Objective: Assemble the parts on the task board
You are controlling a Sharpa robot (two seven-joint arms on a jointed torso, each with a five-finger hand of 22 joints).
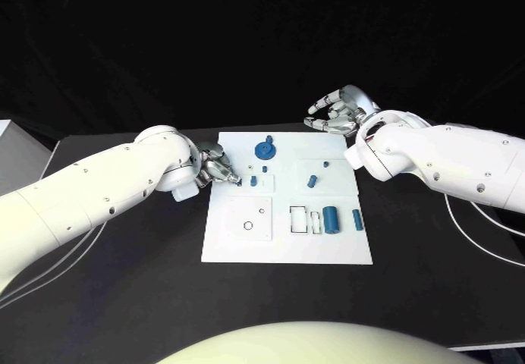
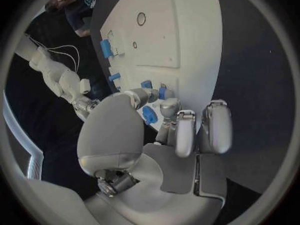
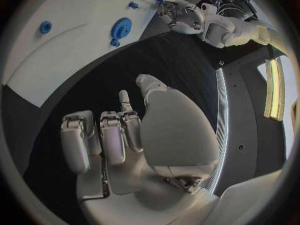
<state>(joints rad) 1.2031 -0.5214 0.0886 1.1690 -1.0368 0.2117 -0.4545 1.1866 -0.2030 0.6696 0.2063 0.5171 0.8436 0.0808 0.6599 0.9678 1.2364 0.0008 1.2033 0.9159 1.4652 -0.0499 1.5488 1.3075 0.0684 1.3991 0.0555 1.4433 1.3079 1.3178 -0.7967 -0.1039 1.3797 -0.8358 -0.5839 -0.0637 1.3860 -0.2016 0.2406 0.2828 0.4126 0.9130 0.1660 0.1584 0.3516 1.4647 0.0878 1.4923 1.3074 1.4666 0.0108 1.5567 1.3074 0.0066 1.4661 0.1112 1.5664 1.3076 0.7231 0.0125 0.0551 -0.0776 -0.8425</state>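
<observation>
The white task board (image 1: 287, 243) lies in the middle of the table. On it a blue gear (image 1: 265, 149) stands at the far left, small blue parts (image 1: 312, 180) lie in the middle, and a blue cylinder (image 1: 331, 219) lies beside a blue pin (image 1: 358, 220). My left hand (image 1: 215, 168) hovers at the board's left edge, fingers curled. In the left wrist view its thumb and a finger pinch a small blue part (image 2: 150, 115). My right hand (image 1: 341, 110) hangs beyond the board's far right corner, fingers curled in on nothing (image 3: 115, 135).
Near the front of the board are a round hole (image 1: 248, 225) and a rectangular slot (image 1: 297, 219). Two small blue parts (image 1: 253, 181) stand just past my left fingertips. Bare black table (image 1: 131, 288) surrounds the board. A white box (image 1: 17, 152) sits at the far left.
</observation>
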